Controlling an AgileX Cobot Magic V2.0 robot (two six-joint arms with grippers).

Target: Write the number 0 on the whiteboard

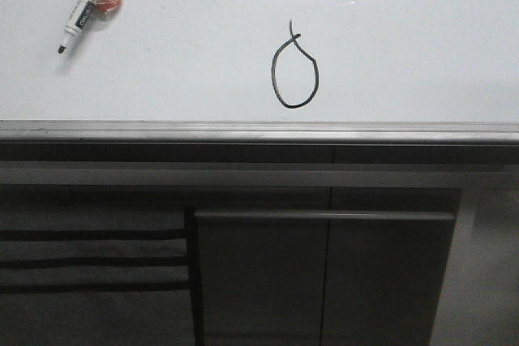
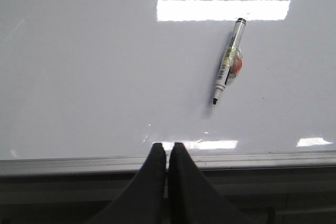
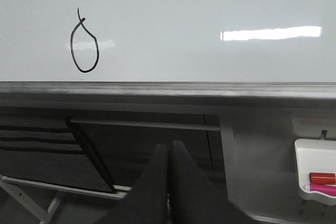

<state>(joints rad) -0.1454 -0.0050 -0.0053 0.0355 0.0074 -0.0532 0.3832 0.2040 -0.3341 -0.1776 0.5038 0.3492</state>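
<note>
The number 0 (image 3: 84,44) sits on the whiteboard (image 3: 210,3), apart from the pressed-together right gripper (image 3: 169,148).

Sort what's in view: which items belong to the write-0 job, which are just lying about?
Job:
- number 0, already drawn
- whiteboard
- black marker, uncapped, lying on the board
- left gripper and right gripper, both shut, empty

Lying about:
- white tray with red and pink items
- dark cabinet panels
</note>
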